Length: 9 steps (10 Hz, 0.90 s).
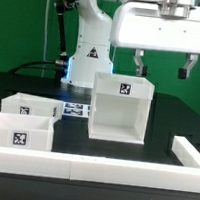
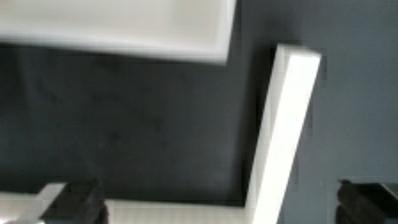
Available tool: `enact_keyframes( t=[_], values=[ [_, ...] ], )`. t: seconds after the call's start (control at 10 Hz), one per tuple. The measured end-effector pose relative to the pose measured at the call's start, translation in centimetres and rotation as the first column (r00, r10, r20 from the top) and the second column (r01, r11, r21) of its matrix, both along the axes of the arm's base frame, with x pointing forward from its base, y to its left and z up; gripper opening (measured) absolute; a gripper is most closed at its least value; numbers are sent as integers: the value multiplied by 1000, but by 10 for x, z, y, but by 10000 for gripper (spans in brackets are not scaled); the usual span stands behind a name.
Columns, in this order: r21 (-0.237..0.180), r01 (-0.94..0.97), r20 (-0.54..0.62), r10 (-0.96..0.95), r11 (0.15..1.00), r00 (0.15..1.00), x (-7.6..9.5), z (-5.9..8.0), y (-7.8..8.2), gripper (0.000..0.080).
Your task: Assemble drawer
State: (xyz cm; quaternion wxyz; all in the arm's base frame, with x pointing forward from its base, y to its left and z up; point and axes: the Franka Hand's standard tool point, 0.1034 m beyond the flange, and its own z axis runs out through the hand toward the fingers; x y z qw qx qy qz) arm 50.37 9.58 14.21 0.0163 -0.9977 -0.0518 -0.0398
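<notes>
At the exterior view's left, the front tray point(image 1: 18, 136) and the rear tray point(image 1: 32, 107) sit close together on the counter point(image 1: 102, 149), both empty and both outside the casing. Just past them lies the marker board point(image 1: 75, 110). Next comes the casing point(image 1: 120, 108), upright, its open face toward the camera and nothing inside it. So I judge the drawer as barely begun: each tray has yet to be picked up and slid into the casing.

Furthest right, my end effector point(image 1: 164, 67) hangs above the casing's right upper corner, clear of it, pointing straight down. My fingers are spread wide and hold nothing. The wrist view is blurred, but it shows my fingertips point(image 2: 71, 200) well apart with dark counter and a white bar between them.
</notes>
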Motion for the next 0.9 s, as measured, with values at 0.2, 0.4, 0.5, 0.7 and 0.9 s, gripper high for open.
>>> enact_keyframes(
  t=[0.2,0.4,0.5,0.7,0.9],
  values=[
    [-8,-7,-9,7,1000,1000,-26,-4,0,649],
    [-12,-10,-27,10,1000,1000,-44,-15,-1,649],
    [-11,-10,-32,10,1000,999,-50,-22,-2,649],
    [-6,-10,-37,10,1000,999,-55,-37,-2,649],
    [-5,-9,-45,9,1000,999,-57,-44,-2,649]
  ],
)
